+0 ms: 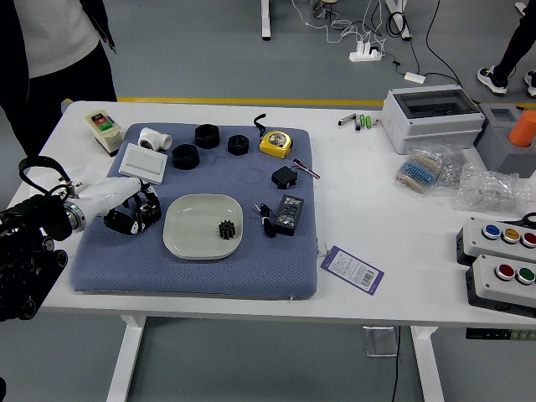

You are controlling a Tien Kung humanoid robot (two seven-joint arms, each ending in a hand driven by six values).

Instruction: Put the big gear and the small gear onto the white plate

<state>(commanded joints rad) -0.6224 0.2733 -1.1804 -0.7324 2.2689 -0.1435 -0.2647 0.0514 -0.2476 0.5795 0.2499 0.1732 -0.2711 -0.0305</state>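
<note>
Lifting the big black gear (152,214) well, gripped by the left hand (112,195) just beside the white plate (186,240), means clearing the plate's rim before lowering.

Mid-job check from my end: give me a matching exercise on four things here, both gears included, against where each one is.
1. small black toothed gear
2. big black gear
3. yellow tape measure
4. purple-and-white tag

A. on the white table, off the mat
B. at the robot's left hand
C. on the white rounded plate
D. near the far right corner of the blue mat

Right pairs: 1-C, 2-B, 3-D, 4-A
</note>
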